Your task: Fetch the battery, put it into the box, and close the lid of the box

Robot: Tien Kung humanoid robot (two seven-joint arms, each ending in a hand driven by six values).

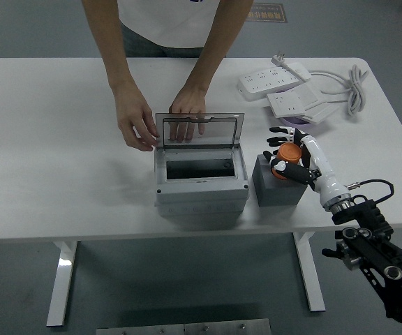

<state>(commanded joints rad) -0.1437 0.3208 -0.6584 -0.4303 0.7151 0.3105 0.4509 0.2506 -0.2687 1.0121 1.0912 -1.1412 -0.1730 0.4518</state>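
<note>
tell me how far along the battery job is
Early stage. The right hand is still open around the orange battery above the grey block. The box is open and looks empty; a person's hands hold its lid. Grasping, placing and closing remain.
</note>
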